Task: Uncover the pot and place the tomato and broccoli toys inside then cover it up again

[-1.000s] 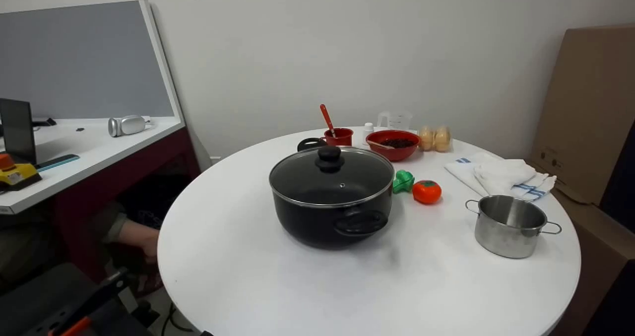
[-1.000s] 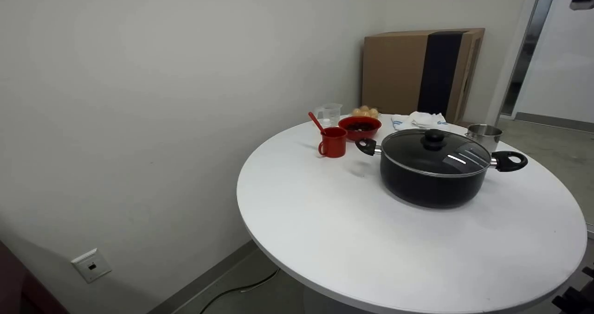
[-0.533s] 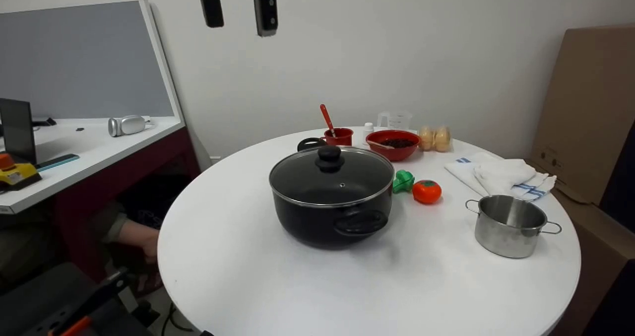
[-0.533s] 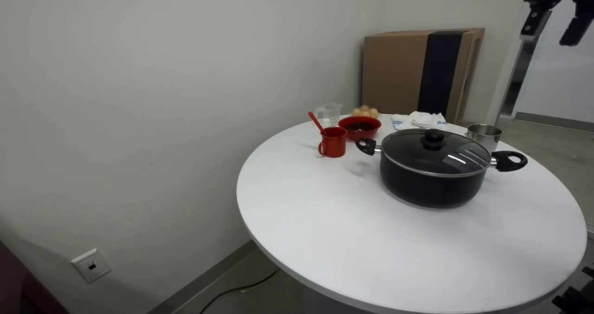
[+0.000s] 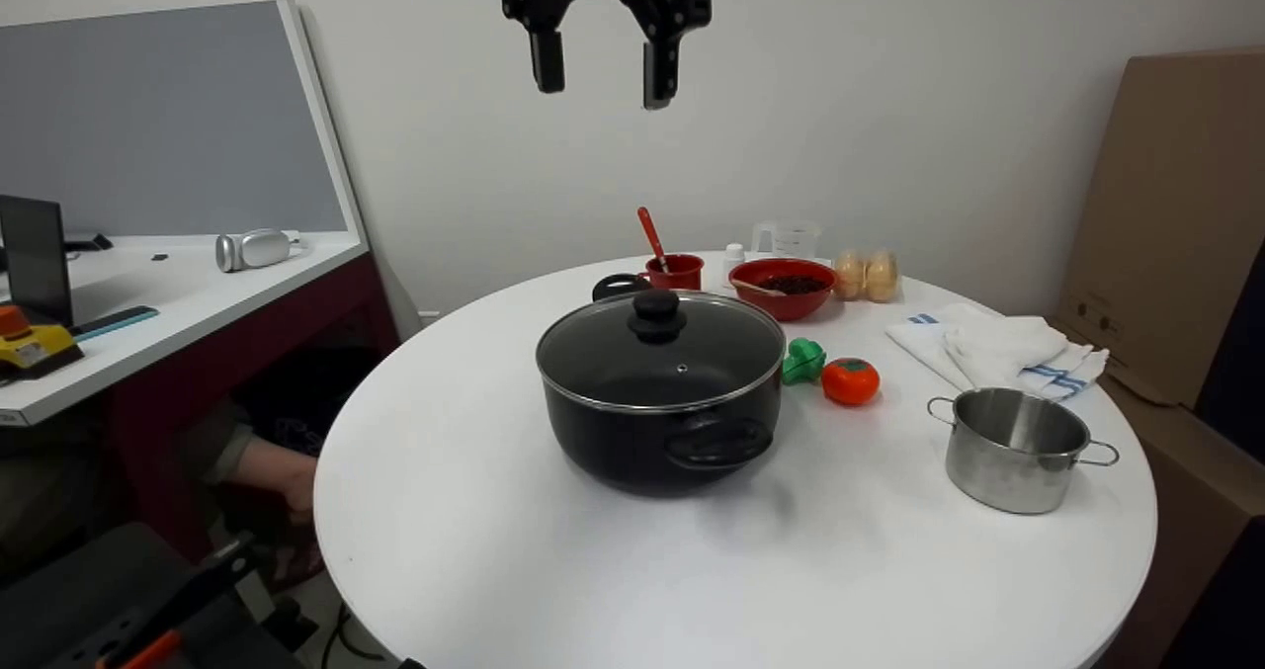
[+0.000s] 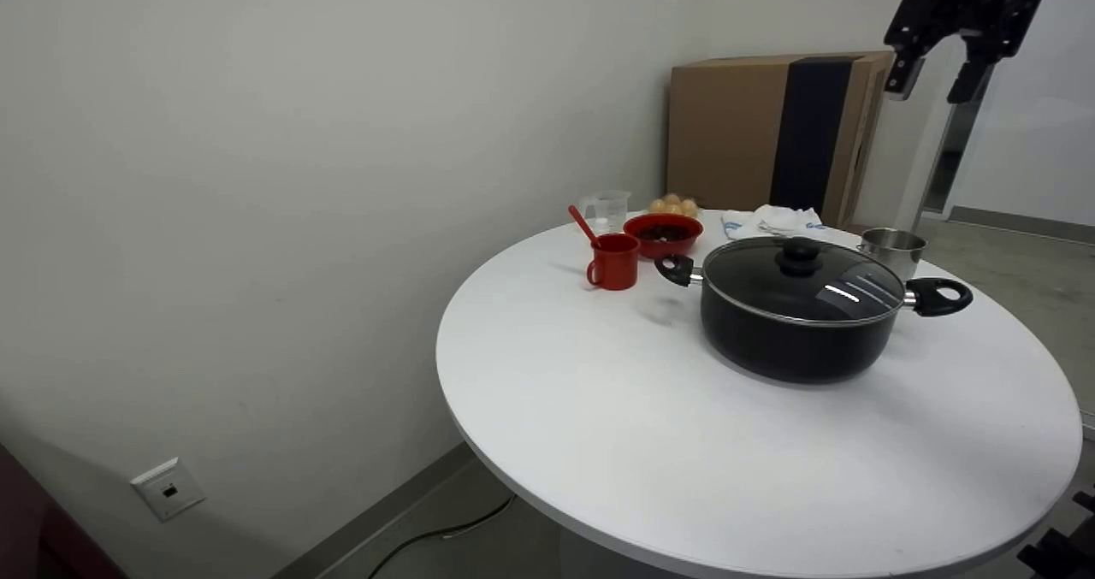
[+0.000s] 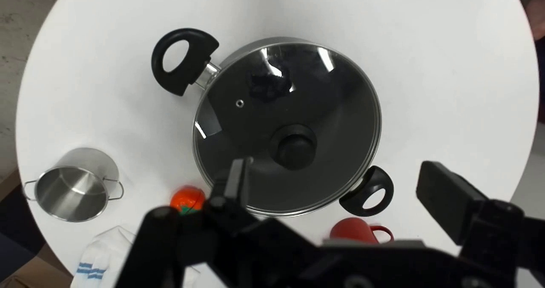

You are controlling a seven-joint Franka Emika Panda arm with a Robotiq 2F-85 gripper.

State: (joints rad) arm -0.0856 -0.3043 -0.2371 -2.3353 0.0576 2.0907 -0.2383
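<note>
1. Two black fingers (image 5: 660, 71) of a dark robot gripper (image 5: 603, 96) hang high in an exterior view, spread wide, with pale wall (image 5: 889, 106) showing between them.
2. Near 6 o'clock below the gripper, a large black cooking pot (image 5: 632, 452) with side handles stands upright on a round white table (image 5: 445, 471). Its round glass lid (image 5: 593, 363), with a dark knob (image 5: 656, 315), sits on top.
3. Around this pot, a small bright green toy broccoli (image 5: 803, 361) lies just beside it between 2 and 3 o'clock; a small round red-orange toy tomato (image 5: 850, 381) sits next to the broccoli at 3 o'clock; a small shiny steel pot (image 5: 1008, 471) stands well apart between 3 and 4 o'clock; a round red bowl (image 5: 791, 308) is near 2 o'clock; and a red mug (image 5: 682, 274) is at 12 o'clock.
4. In an exterior view, the gripper (image 6: 929, 97) hangs at 1 o'clock from the black pot (image 6: 796, 348), higher than the lid and well apart. The red mug (image 6: 614, 262) stands between 9 and 10 o'clock; the steel pot (image 6: 891, 252), partly behind the black pot, is at 2 o'clock.
5. In the wrist view, looking down, the fingers (image 7: 445, 198) show at the lower edge, far apart; one covers part of the lid near 7 o'clock. The tomato (image 7: 187, 194), partly hidden by the gripper, is at 8 o'clock, the red mug at 5 o'clock.
</note>
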